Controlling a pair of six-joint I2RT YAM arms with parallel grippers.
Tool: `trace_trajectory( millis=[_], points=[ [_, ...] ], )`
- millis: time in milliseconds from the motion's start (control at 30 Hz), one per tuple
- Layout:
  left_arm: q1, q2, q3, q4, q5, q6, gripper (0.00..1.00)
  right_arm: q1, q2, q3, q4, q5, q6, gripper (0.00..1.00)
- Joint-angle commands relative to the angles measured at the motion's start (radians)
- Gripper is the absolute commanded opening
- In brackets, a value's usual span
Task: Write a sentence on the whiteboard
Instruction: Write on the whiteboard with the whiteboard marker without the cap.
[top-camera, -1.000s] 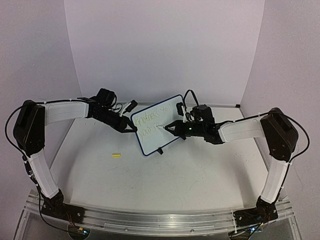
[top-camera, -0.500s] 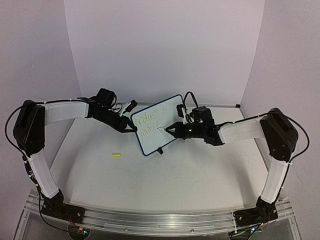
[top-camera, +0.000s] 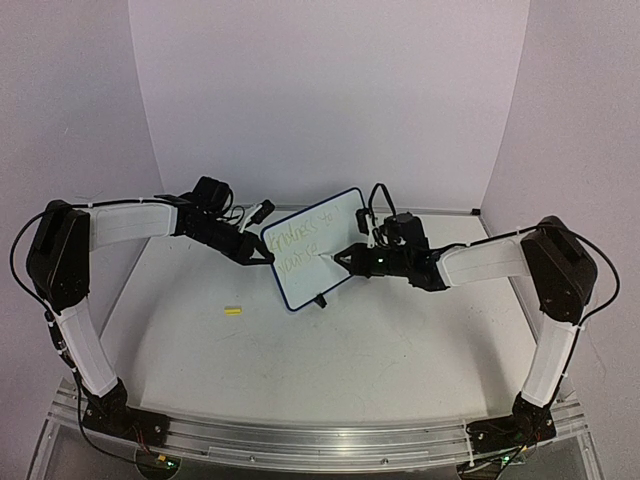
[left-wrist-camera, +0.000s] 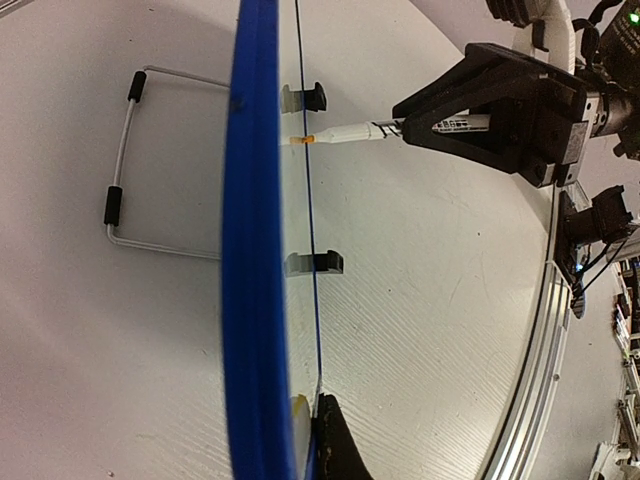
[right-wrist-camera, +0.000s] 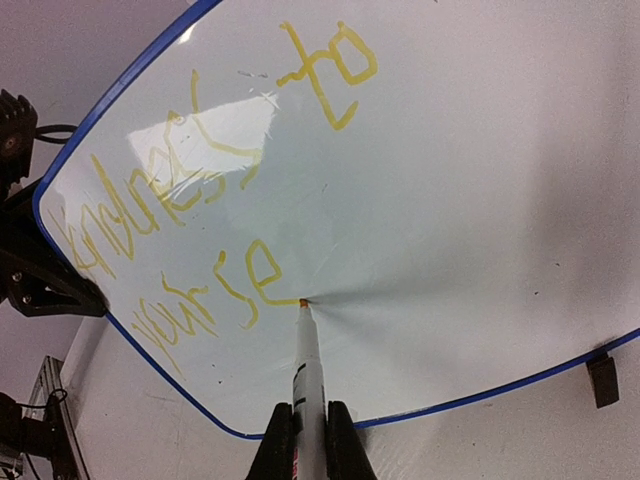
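Observation:
The whiteboard (top-camera: 338, 222) stands tilted at the middle back of the table, with a blue rim. The sentence (top-camera: 298, 248) is in yellow strokes in two lines; the right wrist view reads "kindness to" over "yourse" (right-wrist-camera: 200, 300). My left gripper (top-camera: 263, 256) is shut on the board's left edge, seen edge-on in the left wrist view (left-wrist-camera: 250, 250). My right gripper (top-camera: 350, 256) is shut on a white marker (right-wrist-camera: 308, 375). The marker's orange tip touches the board just right of the last "e". The marker also shows in the left wrist view (left-wrist-camera: 345, 132).
A small yellow marker cap (top-camera: 233, 311) lies on the table left of the board. The board's wire stand (left-wrist-camera: 125, 190) and two black clip feet (left-wrist-camera: 325, 263) rest on the table. An aluminium rail (top-camera: 300, 435) runs along the near edge. Walls close in the back and sides.
My right gripper has moved the marker a little to the right along the second line, and more yellow letters stand there. The left arm and the board have not moved.

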Motion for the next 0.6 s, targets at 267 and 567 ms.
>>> trace_trajectory(
  millis=[267, 567],
  points=[
    [-0.003, 0.001, 0.049, -0.01, -0.005, 0.027, 0.0, -0.008, -0.092, -0.023, -0.006, 0.021, -0.051, 0.0],
    [-0.004, -0.002, 0.048, -0.008, -0.004, 0.025, 0.0, -0.07, -0.142, -0.048, 0.018, -0.153, -0.057, 0.0]
  ],
)
